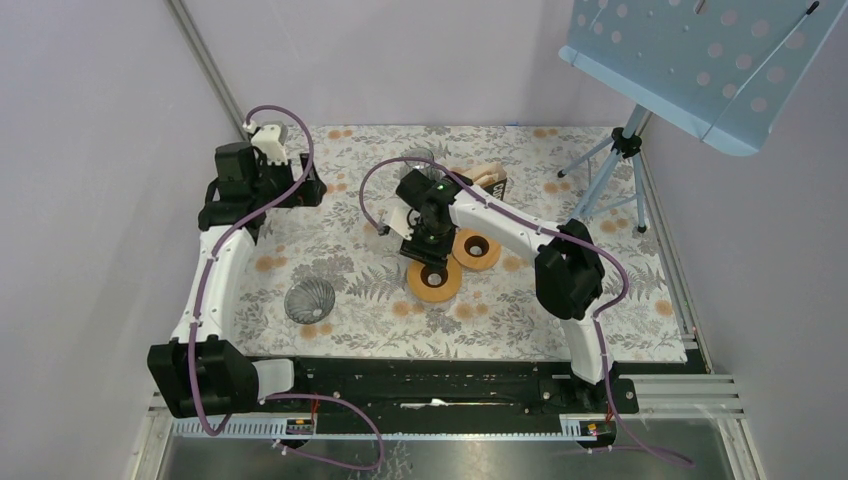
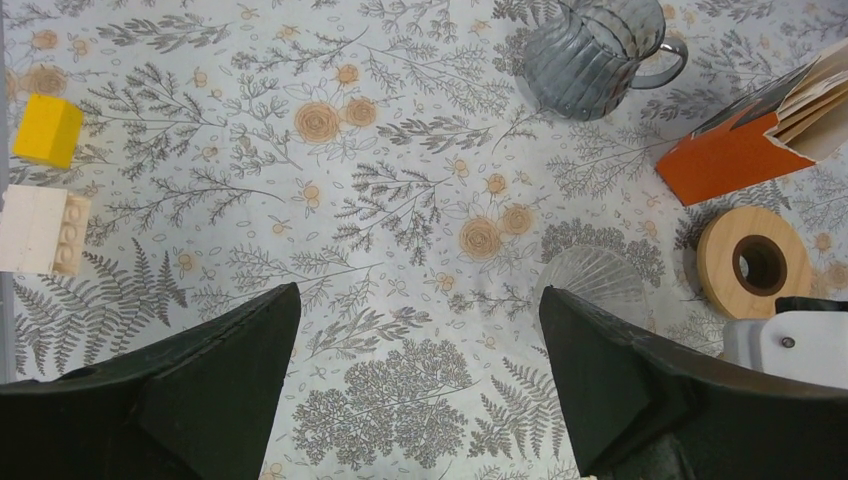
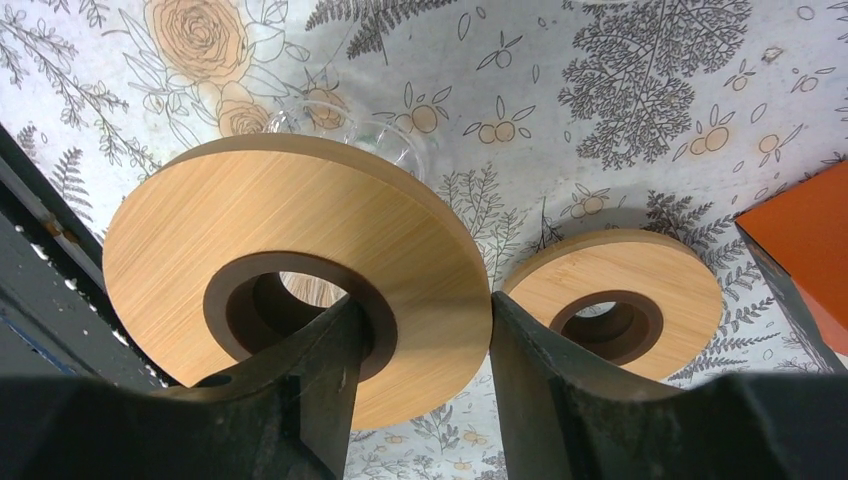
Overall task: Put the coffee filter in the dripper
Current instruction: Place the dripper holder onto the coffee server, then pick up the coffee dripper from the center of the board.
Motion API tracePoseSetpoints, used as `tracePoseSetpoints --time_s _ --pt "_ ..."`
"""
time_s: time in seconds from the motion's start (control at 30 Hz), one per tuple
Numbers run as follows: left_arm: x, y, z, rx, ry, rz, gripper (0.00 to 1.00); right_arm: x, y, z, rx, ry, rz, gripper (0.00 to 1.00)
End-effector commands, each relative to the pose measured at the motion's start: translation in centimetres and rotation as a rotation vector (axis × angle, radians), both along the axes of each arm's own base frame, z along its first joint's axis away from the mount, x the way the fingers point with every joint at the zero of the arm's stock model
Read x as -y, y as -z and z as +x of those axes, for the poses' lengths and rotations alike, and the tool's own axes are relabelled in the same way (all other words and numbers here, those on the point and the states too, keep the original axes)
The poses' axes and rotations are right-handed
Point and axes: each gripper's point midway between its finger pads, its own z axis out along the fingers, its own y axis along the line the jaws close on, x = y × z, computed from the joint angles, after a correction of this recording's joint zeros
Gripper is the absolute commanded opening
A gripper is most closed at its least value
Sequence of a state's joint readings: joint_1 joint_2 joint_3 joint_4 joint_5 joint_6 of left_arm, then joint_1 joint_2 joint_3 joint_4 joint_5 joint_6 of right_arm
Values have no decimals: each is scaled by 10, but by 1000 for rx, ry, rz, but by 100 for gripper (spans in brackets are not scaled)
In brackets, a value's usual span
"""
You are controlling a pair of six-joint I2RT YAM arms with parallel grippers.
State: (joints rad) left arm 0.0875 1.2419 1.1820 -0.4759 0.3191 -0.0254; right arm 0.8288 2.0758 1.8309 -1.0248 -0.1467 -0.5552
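At mid-table, the bent right arm's fingers pinch a wooden ring.

You have bright, even overhead light in all three views; shadows on the surface are soft, and your right pincer looms dark, slightly blurred.

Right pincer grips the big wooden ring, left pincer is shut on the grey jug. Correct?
No: left wrist view shows the left pincer open and empty, the grey jug standing on the table beyond it. The right pincer does grip the big wooden ring.
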Motion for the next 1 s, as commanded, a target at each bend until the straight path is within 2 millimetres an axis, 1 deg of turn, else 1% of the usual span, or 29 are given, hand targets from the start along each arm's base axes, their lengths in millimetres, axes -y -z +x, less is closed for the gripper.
tracePoseSetpoints --time_s 0.0,0.07,0.27,0.37,0.47,0.57,0.67,0.8,0.87,0.97 --pt "0 -10 1 73 32 30 99 -10 -22 6 64 22 57 55" --pt "0 -6 1 64 40 32 99 -10 -25 6 72 26 62 58" --pt "1 -1 -2 62 61 50 99 -8 -41 5 91 29 80 76" --pt "1 -2 -2 66 73 62 99 -5 -57 4 114 34 101 81" --pt "6 -2 -4 70 102 60 99 -1 -79 7 155 53 146 82" --pt "16 2 -9 65 169 38 99 4 -102 11 177 80 203 82" --pt "28 8 -14 41 227 25 99 14 -118 17 191 118 260 81" --pt "40 18 -21 -1 276 46 97 32 -132 30 238 183 347 79" --pt "48 25 -23 -23 293 75 93 43 -135 34 260 214 384 78" --pt "68 39 -22 -66 325 132 86 53 -136 32 288 234 427 77"
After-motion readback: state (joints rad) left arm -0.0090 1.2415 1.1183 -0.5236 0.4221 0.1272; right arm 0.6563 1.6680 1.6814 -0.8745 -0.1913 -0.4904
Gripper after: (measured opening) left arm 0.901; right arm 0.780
